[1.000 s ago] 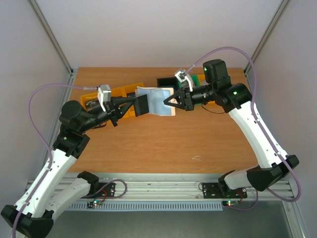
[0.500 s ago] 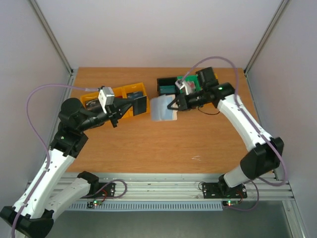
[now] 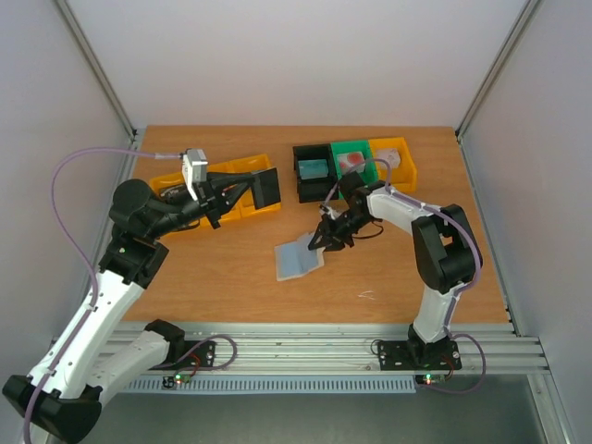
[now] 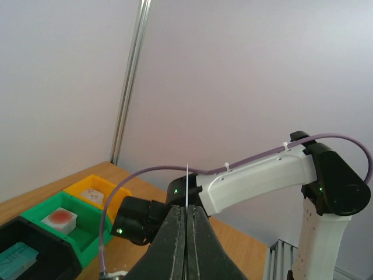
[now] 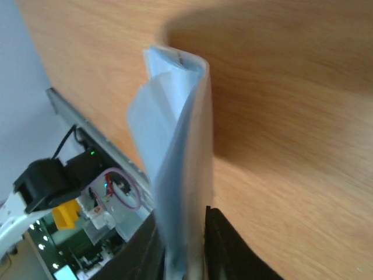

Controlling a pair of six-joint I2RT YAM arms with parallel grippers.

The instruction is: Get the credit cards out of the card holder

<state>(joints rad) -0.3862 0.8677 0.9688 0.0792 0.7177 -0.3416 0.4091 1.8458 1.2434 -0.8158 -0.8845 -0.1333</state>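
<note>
On the smooth wooden worktop (image 3: pixel 222 277), the thin, pale blue-grey card holder (image 3: pixel 296 262) lies with its right edge pinched in the right pincer (image 3: pixel 320 244). Farther back, the left pincer (image 3: pixel 251 192) is clamped tight on a dark rectangular credit card (image 3: pixel 267 188), raised above a yellow plastic bin (image 3: pixel 236 166). Plain pale walls surround.

Orange-brown wood-grain worktop (image 3: pixel 231 277). Plain pale blue-grey card holder (image 3: pixel 298 258) approx centre. Near-black credit card (image 3: pixel 266 188) at 11 o'clock. 10 o'clock: yellow bins (image 3: pixel 248 166). 12 to 1 o'clock: black bin (image 3: pixel 313 192) w/ teal item (image 3: pixel 313 169), green bin (image 3: pixel 351 145) w/ white-and-red block (image 3: pixel 351 163), another yellow bin (image 3: pixel 407 168). White arms (image 3: pixel 92 319), black joints.
</note>
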